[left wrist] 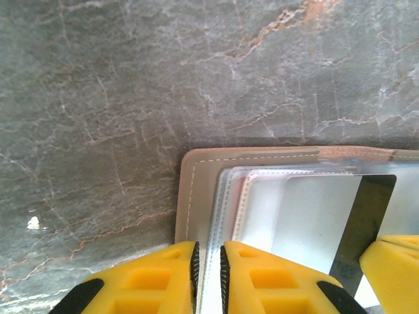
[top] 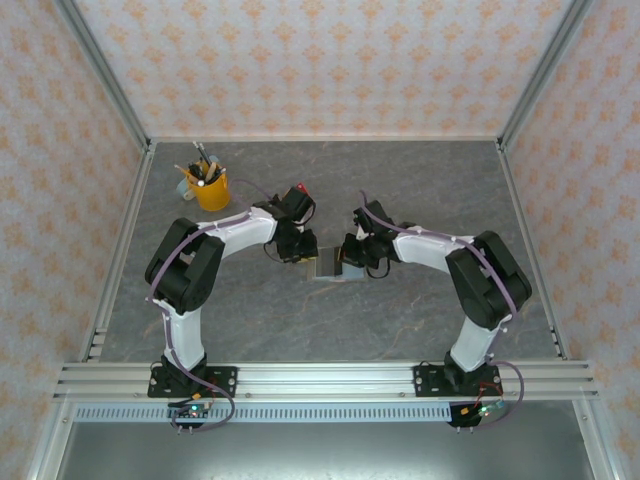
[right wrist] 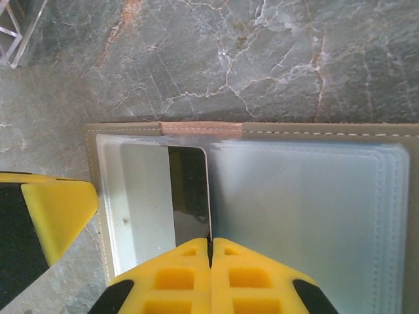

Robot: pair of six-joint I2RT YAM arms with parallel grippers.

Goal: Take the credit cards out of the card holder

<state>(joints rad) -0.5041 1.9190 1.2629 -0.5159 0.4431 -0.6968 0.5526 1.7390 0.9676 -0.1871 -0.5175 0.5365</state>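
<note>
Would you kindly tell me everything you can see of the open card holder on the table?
The card holder lies open and flat on the grey marbled table: a tan stitched border, a brown tab at the fold, clear plastic sleeves inside. One sleeve shows a pale card with a dark stripe. The left gripper is part open at the sleeves' edge; the right gripper is shut on the card's edge.

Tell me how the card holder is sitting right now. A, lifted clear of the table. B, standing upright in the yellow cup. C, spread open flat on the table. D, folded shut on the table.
C: the card holder lies spread open on the table, clear sleeves facing up, with a credit card bearing a dark stripe in one half.
</note>
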